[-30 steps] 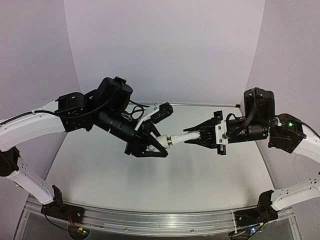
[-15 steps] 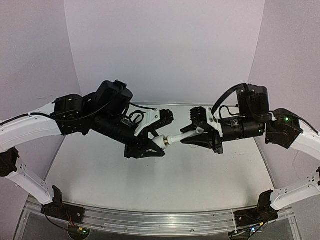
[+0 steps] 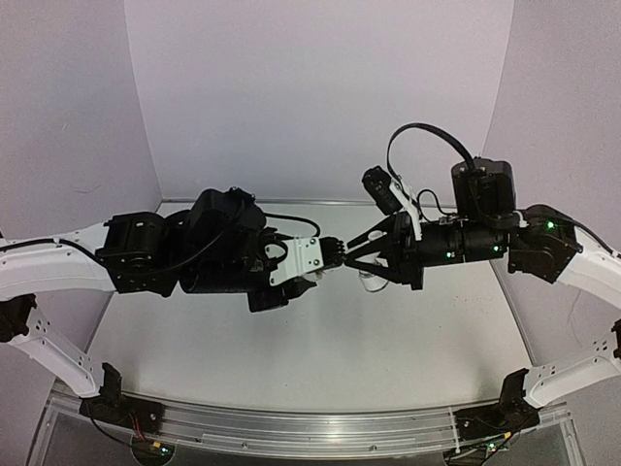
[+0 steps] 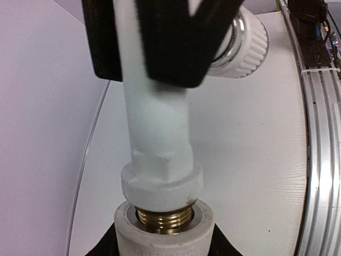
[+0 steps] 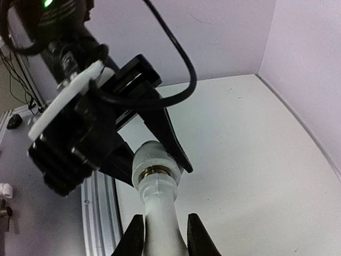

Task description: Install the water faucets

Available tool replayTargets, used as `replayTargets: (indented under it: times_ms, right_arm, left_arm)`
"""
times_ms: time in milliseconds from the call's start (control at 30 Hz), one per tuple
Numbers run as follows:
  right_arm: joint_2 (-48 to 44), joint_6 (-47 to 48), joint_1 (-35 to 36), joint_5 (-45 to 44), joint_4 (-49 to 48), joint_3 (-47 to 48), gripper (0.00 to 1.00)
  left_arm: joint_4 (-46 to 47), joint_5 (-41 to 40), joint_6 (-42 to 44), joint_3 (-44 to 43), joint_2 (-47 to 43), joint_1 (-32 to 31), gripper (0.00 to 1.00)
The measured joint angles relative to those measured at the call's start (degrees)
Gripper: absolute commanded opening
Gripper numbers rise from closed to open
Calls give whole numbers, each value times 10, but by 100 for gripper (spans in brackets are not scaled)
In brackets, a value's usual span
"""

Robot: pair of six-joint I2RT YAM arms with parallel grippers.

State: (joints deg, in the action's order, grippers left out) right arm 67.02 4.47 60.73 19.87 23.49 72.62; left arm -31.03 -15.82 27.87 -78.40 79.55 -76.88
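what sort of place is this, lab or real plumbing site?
Likely a lab test cell: plain walls box in the table, an aluminium rail spans its near edge, and tap and fitting are held mid-air.

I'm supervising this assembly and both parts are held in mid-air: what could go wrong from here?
1. The brass thread sits only partly inside the white fitting; a tilted tap could cross-thread.
2. The right gripper and left gripper are nearly nose to nose, so turning may make them collide.
3. Both parts hang above the table; a slipping grip would drop them.
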Motion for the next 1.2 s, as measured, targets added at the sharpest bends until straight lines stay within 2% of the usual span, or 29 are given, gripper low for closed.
replayTargets:
  times_ms: [267, 600, 833, 1200]
  right_arm:
    - [8, -84, -29, 29, -22, 9, 0]
    - [11, -77, -34, 29, -44, 21, 0]
    - [-5, 2, -31, 61, -78, 21, 0]
    - [-39, 168, -29, 125, -132, 26, 0]
  left_arm:
    - [72, -111, 74, 36, 4, -33, 0]
    - [116, -132, 63, 52, -8, -34, 0]
    - [138, -60, -22, 69, -49, -34, 0]
    - [130, 172, -181, 65, -89, 18, 0]
